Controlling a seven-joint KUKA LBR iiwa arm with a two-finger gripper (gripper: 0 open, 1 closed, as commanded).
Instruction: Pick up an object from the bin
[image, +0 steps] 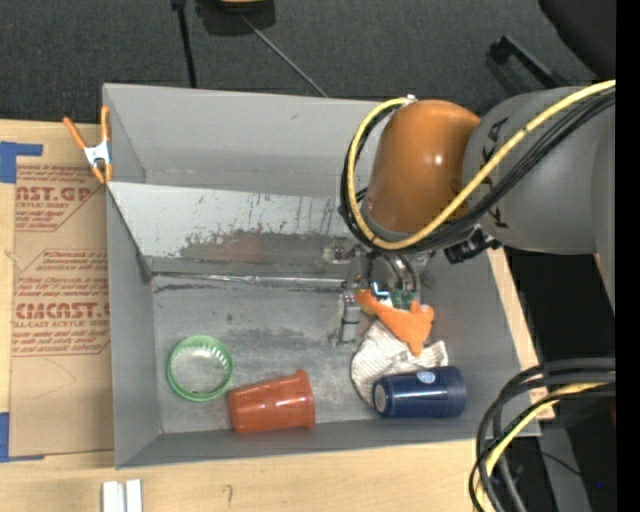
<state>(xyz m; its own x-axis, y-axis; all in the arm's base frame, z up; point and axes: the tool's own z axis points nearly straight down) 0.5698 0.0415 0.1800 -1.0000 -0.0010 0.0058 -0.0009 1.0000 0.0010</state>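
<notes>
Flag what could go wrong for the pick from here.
The hand sits over an orange carrot-shaped toy lying on a white cloth; the cloth may snag and come up too. The dark blue can lies on its side against the cloth, so any tug could roll it.

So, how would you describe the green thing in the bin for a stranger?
Look inside the grey metal bin, at the lower left corner of its floor in the camera view. A small green cup stands there, left of a red-orange cup lying on its side. It alone is green and translucent, its round mouth facing up.
</notes>
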